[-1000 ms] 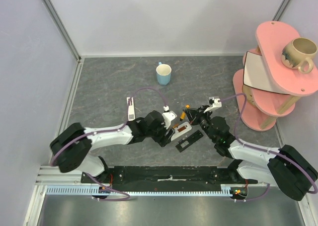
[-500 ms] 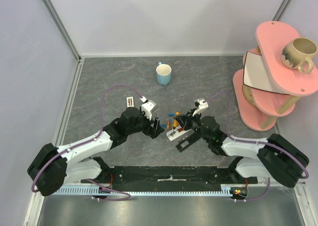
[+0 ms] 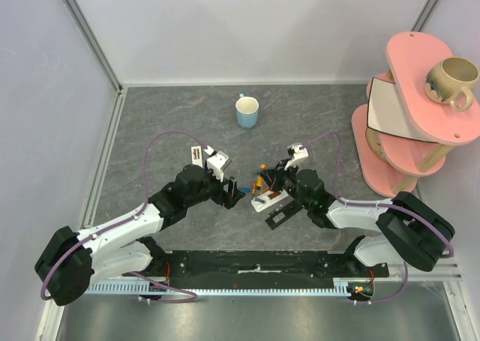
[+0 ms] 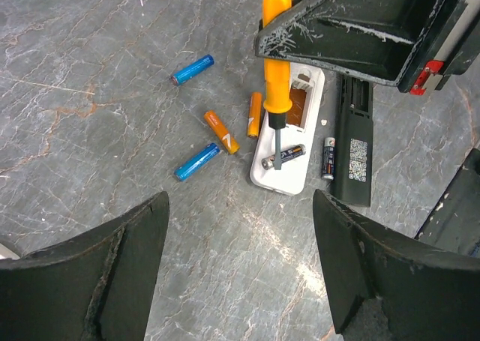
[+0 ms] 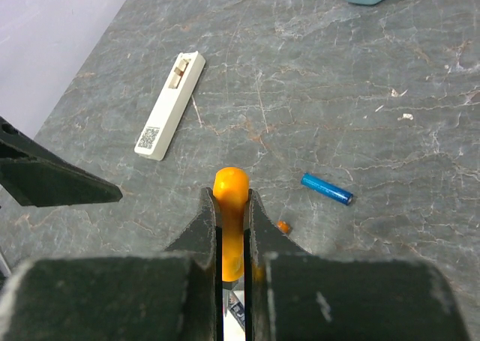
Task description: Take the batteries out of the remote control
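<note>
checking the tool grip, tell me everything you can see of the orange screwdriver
The orange-handled screwdriver has a smooth, plastic-looking handle with a rounded end and a short dark metal shaft. The jaws of the right gripper clamp its upper handle. Its tip points down into the open bay of the white plastic remote, at or on the dark cylindrical battery lying there.

A robot test cell in a lab: a grey stone-patterned tabletop [image 3: 165,116] boxed in by plain pale walls [image 3: 247,26] on aluminium framing [image 3: 86,34]. The left arm [image 3: 127,225] and right arm [image 3: 360,213] are bolted to a near rail [image 3: 255,264], and a pink shelf [image 3: 409,64] stands as a prop at far right.
</note>
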